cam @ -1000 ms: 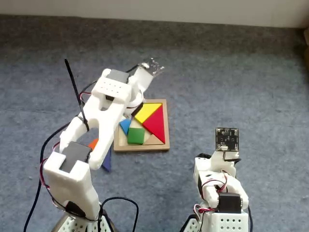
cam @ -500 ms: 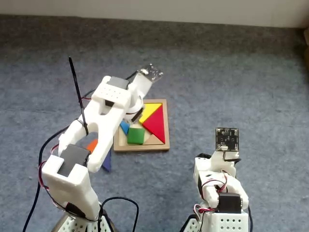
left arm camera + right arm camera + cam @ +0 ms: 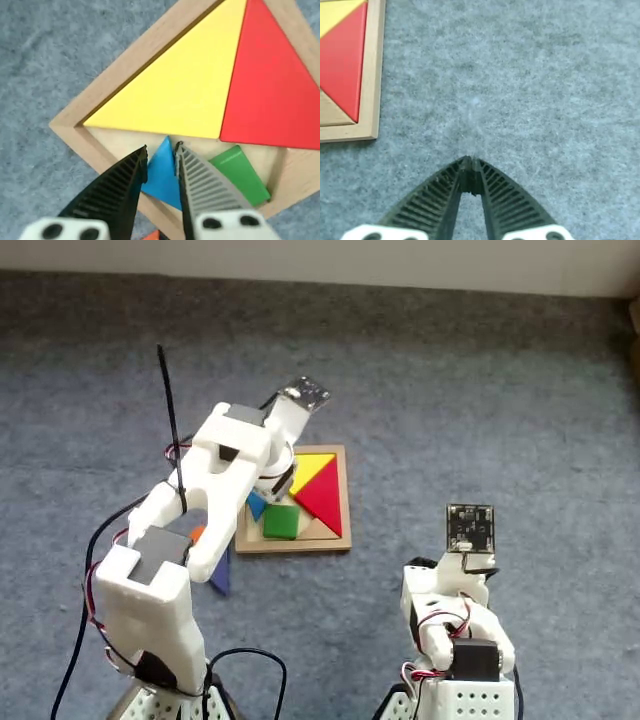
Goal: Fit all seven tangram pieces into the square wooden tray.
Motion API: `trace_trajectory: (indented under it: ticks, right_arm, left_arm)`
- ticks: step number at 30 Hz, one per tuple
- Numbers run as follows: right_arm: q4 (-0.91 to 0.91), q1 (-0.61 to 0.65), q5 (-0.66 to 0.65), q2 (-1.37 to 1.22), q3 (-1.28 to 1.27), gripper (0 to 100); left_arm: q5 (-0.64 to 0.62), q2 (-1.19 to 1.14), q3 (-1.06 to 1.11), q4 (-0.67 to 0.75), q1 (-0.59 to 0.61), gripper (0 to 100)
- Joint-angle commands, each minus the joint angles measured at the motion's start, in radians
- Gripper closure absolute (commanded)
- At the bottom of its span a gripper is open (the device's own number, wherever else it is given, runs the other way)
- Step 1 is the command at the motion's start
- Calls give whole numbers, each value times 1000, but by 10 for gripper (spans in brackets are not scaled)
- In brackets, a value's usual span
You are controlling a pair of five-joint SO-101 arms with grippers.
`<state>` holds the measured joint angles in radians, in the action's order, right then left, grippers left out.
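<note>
**Tangram tray [image 3: 346,502]: five pieces inside, two outside on the carpet**

Grey carpet [image 3: 500,390] is covering the whole work surface. The left arm [image 3: 215,490] is stretching from the near left out over the tray's left side. The right arm [image 3: 455,630] is sitting folded at the near right, well apart from the tray.

The square wooden tray is lying flat at the middle of the carpet. The red triangle [image 3: 322,502] is occupying its right side, touching the yellow triangle [image 3: 312,470] that is filling the far side. The green square [image 3: 281,522] is sitting toward the near edge, and the small blue triangle [image 3: 257,504] is lying at the left side beside it; a plain wooden triangle is lying in the near right corner.

The left gripper [image 3: 161,150] is hanging over the blue triangle [image 3: 161,175], its fingers slightly apart with the triangle's tip showing between them; contact cannot be judged. The right gripper [image 3: 470,163] is pointing at bare carpet with its fingers together.

A dark blue piece [image 3: 220,575] and an orange piece [image 3: 197,534] are lying on the carpet just left of the tray, both partly hidden by the left arm.
</note>
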<state>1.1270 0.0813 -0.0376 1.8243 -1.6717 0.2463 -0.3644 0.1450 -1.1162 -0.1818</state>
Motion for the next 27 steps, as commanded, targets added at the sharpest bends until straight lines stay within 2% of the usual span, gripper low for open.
trace_trajectory:
  ticks: [1, 4, 7, 12, 17, 23, 27]
  right_arm:
    - [-12, -15, 3, 10, -142, 981]
    - [-12, -15, 3, 10, -142, 981]
    - [-12, -15, 3, 10, -142, 981]
    - [-12, -15, 3, 10, -142, 981]
    - [-12, -15, 3, 10, -142, 981]
    - [-12, -15, 3, 10, -142, 981]
    - [-12, -15, 3, 10, -142, 981]
  left_arm:
    - [20, 4, -5, 5, 21, 913]
    - [21, 4, -4, 3, 18, 918]
    - [21, 24, -24, -12, 16, 989]
    - [21, 191, -119, -218, 64, 992]
    - [25, 406, -51, -295, 163, 991]
    - [97, 588, 231, -236, 180, 990]
    - [95, 673, 371, -107, 162, 972]
